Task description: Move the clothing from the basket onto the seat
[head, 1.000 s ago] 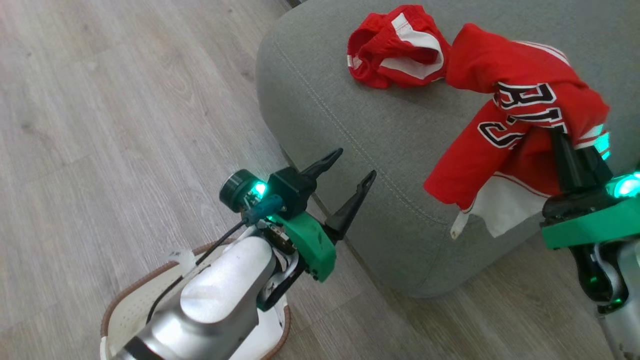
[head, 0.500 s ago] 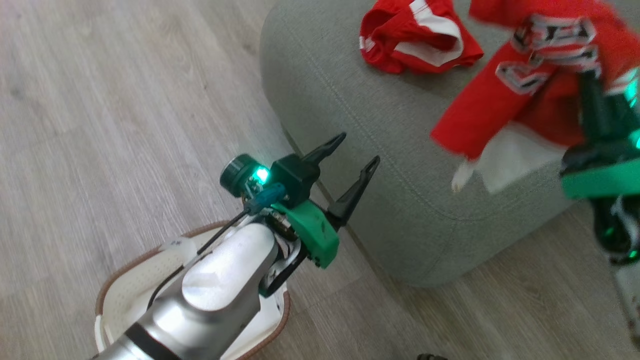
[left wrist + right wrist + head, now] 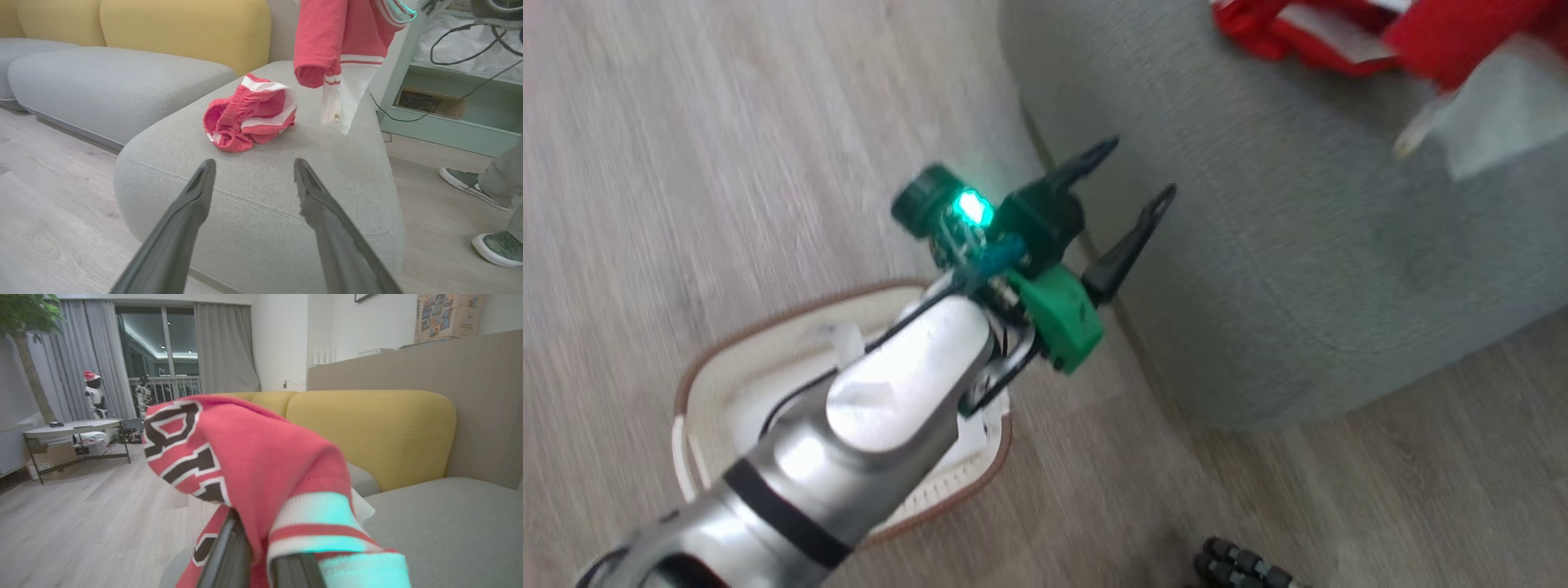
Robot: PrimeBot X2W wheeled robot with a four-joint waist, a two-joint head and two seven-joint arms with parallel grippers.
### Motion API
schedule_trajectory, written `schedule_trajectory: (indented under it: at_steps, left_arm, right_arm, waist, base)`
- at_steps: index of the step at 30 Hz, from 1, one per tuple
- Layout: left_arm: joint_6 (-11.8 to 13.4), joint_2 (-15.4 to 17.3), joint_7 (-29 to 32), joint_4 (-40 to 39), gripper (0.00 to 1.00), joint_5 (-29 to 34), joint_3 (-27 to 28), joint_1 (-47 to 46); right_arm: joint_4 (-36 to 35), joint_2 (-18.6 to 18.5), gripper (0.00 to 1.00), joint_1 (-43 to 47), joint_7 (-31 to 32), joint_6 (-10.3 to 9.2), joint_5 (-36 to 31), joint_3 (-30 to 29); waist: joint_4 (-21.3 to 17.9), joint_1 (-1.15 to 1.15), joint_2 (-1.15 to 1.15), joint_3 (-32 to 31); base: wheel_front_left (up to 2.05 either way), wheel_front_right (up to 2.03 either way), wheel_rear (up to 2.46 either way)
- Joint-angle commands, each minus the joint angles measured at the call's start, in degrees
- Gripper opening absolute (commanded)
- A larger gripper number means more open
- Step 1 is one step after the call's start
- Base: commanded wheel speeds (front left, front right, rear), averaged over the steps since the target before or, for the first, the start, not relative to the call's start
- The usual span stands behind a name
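Note:
The grey-green seat point(image 3: 1298, 245) takes up the right of the head view. The red shorts point(image 3: 249, 116) lie crumpled on top of it, also seen at the head view's top edge as shorts point(image 3: 1290, 41). The red jersey point(image 3: 253, 457) is draped over my right gripper point(image 3: 261, 559), which is shut on it. It hangs above the seat as the jersey point(image 3: 335, 36), its white lining dangling. My left gripper point(image 3: 1139, 171) stands open and empty before the seat's front corner, above the cream basket point(image 3: 768, 327), whose inside my forearm partly hides.
Yellow back cushions point(image 3: 184, 28) stand behind the seat, and another grey seat point(image 3: 114, 81) lies to its left. A person's shoes point(image 3: 496, 249) are on the wood floor right of the seat. A low table point(image 3: 69, 428) stands farther off.
The head camera has shifted, sliding the seat up and right. My right gripper has carried the jersey sideways and mostly out of the head view. The left gripper stays open.

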Motion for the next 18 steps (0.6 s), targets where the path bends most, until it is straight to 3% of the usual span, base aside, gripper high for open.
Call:
schedule_trajectory:
  at_steps: [1, 9, 15, 18]
  left_arm:
    - [0.4, -0.1, 0.3, -2.2, 1.00, 0.5, 1.4, -3.4]
    - [1.2, -1.1, 1.9, -2.9, 1.00, 2.5, 0.3, -8.2]
    - [1.8, -1.8, 2.0, -2.5, 1.00, 3.2, -0.2, -10.4]
    - [2.0, -2.2, 1.7, -2.4, 1.00, 3.3, -0.4, -11.2]
  right_arm:
    - [-0.6, -2.5, 0.00, -2.0, -0.4, -0.01, 0.4, -0.1]
    - [10.1, -8.1, 0.00, -11.7, -0.4, -0.01, 3.4, 1.9]
    - [17.4, -10.6, 0.00, -16.7, -0.4, -0.01, 3.8, 8.5]
    - [21.9, -12.2, 0.00, -18.0, -0.3, -0.01, 3.5, 15.0]
  waist:
    - [2.6, 0.00, 0.00, 3.9]
    - [6.3, 0.00, 0.00, 12.0]
    - [8.7, 0.00, 0.00, 15.6]
    - [10.0, 0.00, 0.00, 16.7]
  base:
    - [0.00, 0.00, 0.00]
    - [0.00, 0.00, 0.00]
    - [0.00, 0.00, 0.00]
    - [0.00, 0.00, 0.00]
